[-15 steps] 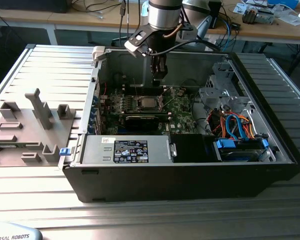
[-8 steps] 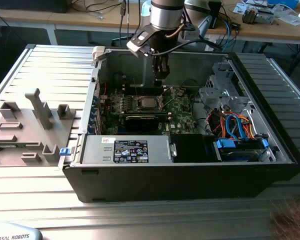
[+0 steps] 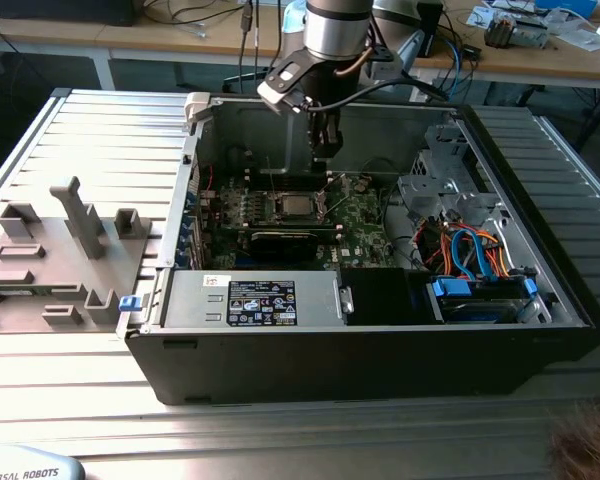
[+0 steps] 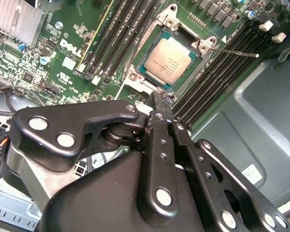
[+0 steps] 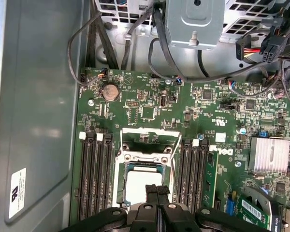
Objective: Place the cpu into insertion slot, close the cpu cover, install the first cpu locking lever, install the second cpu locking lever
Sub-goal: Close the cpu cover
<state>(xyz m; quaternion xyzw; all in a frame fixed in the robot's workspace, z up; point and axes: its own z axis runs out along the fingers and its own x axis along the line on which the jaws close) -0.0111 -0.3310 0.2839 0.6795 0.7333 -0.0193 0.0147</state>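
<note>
The cpu, a small square chip with a silvery top, lies flat in the insertion slot on the green board; both wrist views show it, and it is the pale square in the exterior view. The cpu cover stands swung open at one side of the slot. A thin wire locking lever sticks out loose over the memory slots, and another runs along the opposite side. My gripper hangs just above the slot's edge, shut with nothing in it, inside the case.
Black memory slots flank the socket on both sides. A black graphics card and a power supply lie nearer the case front. Orange and blue cables and a drive cage fill the exterior view's right. A grey fixture stands outside.
</note>
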